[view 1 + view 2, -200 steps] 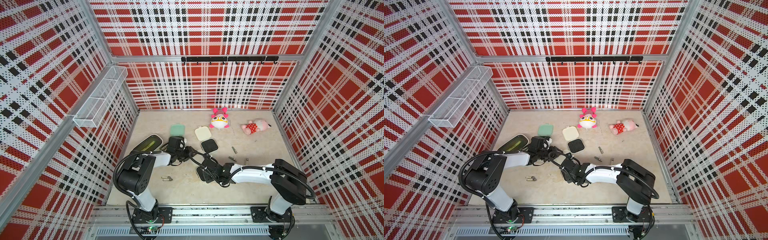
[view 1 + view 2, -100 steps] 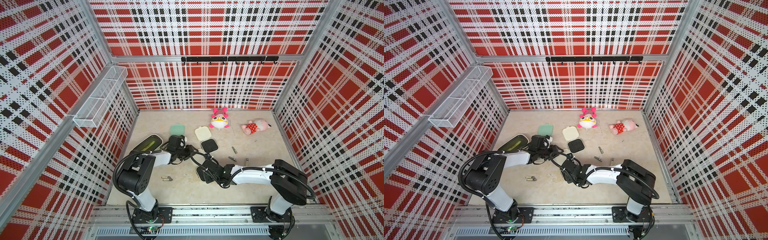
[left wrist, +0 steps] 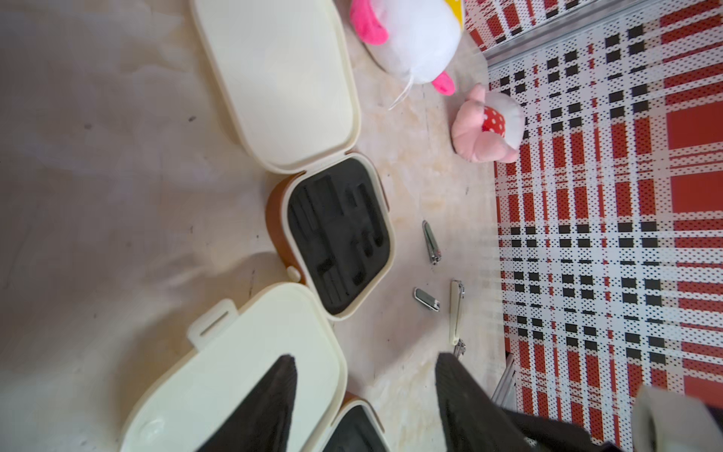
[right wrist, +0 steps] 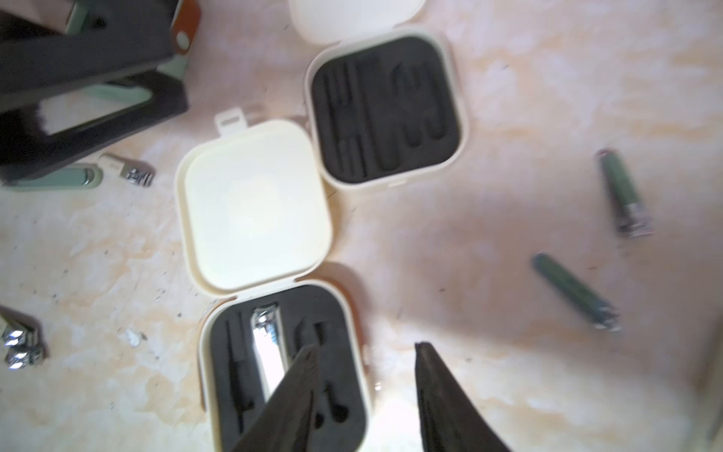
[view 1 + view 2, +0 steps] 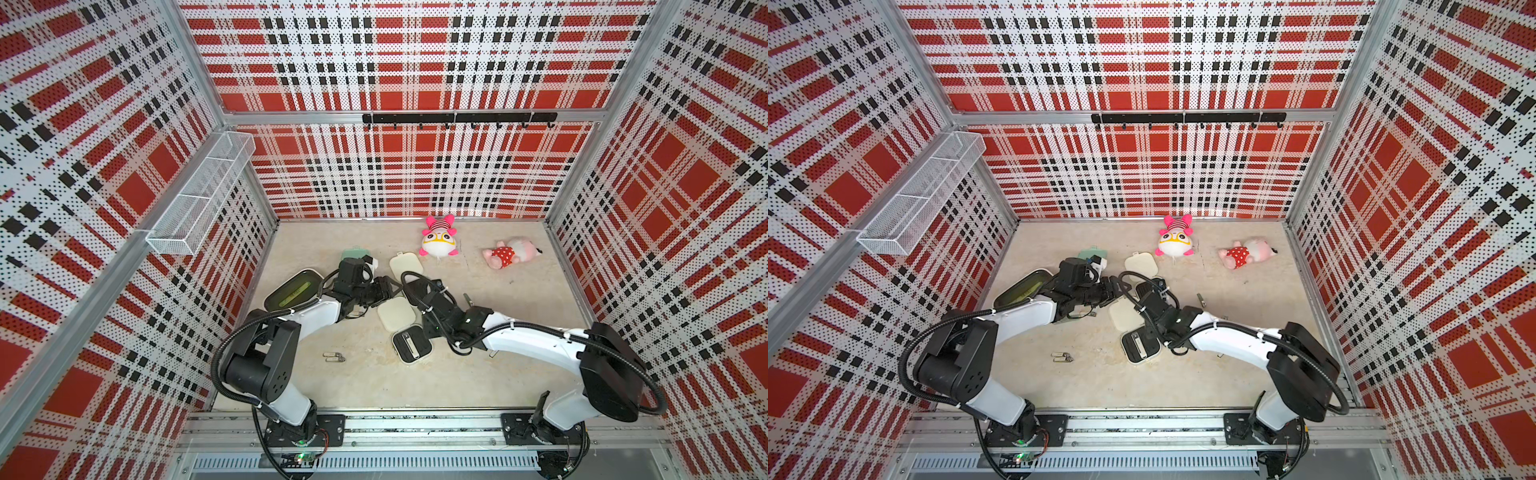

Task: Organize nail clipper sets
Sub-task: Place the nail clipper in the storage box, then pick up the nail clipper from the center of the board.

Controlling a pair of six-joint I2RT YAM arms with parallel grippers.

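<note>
**Both grippers spread over the open cream cases**

The right gripper hangs over the nearer cream case, which lies open about the middle of the surface, a little toward the front edge. Its fingers stand apart and hold nothing. One silver clipper lies in the black insert beside them. The left gripper is also spread and holds nothing, at the flat lid of this same case.

The second cream case is open too, just behind the first, toward the back edge. The mint green case sits nearer the left edge, partly hidden by the left arm. Two loose clippers lie side by side toward the front left corner. Four more clippers lie on the side of the second case toward the right edge.
</note>
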